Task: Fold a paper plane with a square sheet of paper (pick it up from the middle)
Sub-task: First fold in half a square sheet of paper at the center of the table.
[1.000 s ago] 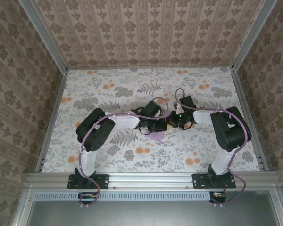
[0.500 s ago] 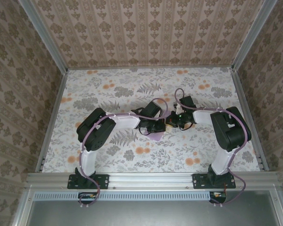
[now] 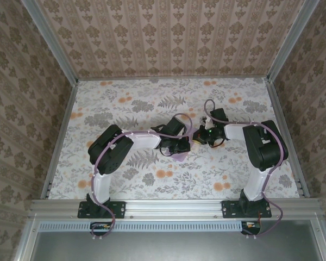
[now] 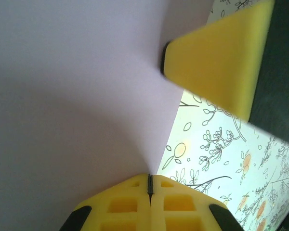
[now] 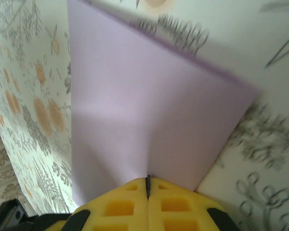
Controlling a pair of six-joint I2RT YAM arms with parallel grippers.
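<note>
The left pincer (image 4: pixel 150 182) is clenched on the lilac square sheet of paper (image 5: pixel 135 110), pinching an edge, and the right pincer is closed over the sheet without pinching it, near the middle of the floral surface (image 3: pixel 125 103)

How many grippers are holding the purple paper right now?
1. The left gripper pinches the paper at its edge; the right gripper is closed but doesn't hold it, both mid-table.

I see my right gripper (image 3: pixel 198 139) has shifted a little right and far, away from the left gripper (image 3: pixel 186 145).
</note>
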